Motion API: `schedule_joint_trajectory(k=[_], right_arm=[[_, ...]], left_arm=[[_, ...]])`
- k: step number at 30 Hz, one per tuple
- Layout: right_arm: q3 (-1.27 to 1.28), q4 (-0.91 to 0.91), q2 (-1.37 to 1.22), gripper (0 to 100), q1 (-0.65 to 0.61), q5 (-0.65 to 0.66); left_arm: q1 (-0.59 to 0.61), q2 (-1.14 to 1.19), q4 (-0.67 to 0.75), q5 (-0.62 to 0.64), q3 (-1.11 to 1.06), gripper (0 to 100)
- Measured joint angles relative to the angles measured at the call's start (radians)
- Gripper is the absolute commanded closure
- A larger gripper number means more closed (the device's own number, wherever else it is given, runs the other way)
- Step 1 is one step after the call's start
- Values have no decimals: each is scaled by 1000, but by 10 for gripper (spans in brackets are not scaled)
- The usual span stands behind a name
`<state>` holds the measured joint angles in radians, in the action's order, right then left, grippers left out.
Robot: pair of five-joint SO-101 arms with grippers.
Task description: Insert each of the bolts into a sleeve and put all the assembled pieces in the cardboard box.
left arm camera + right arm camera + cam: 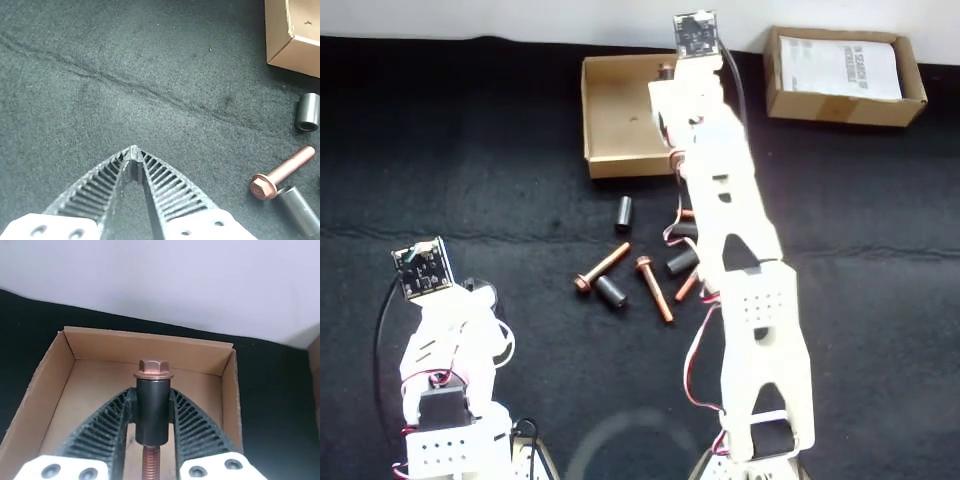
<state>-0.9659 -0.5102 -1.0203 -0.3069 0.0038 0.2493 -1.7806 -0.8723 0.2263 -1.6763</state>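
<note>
My right gripper (pixel 152 396) is shut on a black sleeve (pixel 151 412) with a copper bolt (pixel 153 369) through it. The piece stands upright over the open cardboard box (pixel 100 347), with the bolt head on top. In the high view the right arm stretches out to that box (pixel 615 120). My left gripper (pixel 134 151) is shut on nothing, low over the dark mat and to the left of the loose parts. On the mat lie copper bolts (pixel 603 266) (pixel 655 288) and black sleeves (pixel 623 212) (pixel 611 291) (pixel 681 262). A third bolt (pixel 687 286) is partly hidden by the right arm.
A second cardboard box (pixel 790 100) holding a printed sheet stands at the back right. In the left wrist view a bolt (pixel 282 172) lies against a sleeve (pixel 299 210), another sleeve (pixel 307 111) lies beyond, and the box corner (pixel 295 35) shows. A white wall runs behind the mat.
</note>
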Motion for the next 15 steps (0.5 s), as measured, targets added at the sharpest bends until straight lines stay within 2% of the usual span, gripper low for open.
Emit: schedule_joint_trajectory(k=[3, 5, 15], right_arm=[[-133, -25, -115, 811, 0, 0], [-210, -83, -160, 778, 0, 0], [-545, -422, -192, 777, 0, 0]], left_arm=[[0, 0, 0, 0, 0, 990], [0, 0, 0, 0, 0, 990], [0, 0, 0, 0, 0, 990]])
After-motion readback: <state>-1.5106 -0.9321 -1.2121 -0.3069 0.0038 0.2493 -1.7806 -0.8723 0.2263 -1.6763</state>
